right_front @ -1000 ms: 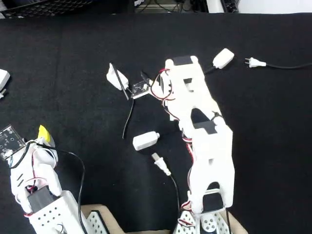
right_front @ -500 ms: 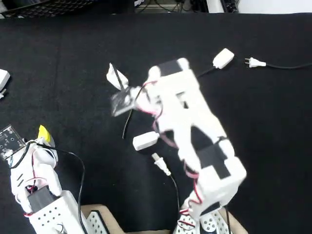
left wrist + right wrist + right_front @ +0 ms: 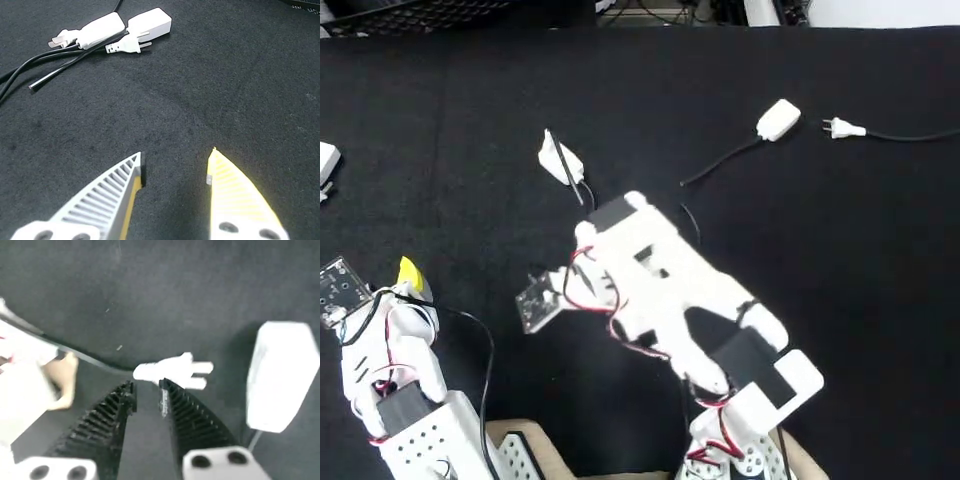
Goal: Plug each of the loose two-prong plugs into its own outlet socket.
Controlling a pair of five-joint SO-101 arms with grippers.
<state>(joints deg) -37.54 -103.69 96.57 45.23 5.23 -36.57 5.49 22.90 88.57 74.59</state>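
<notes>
Plug [image 3: 172, 371] beside outlet socket [image 3: 280, 375], apparently apart

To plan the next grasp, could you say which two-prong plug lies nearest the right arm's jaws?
The white plug just ahead of those jaws, prongs toward the white outlet socket; the far-corner plug lies well away.

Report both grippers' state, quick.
Left gripper: open, empty.
Right gripper: narrowly open, empty, plug just ahead of it.
</notes>
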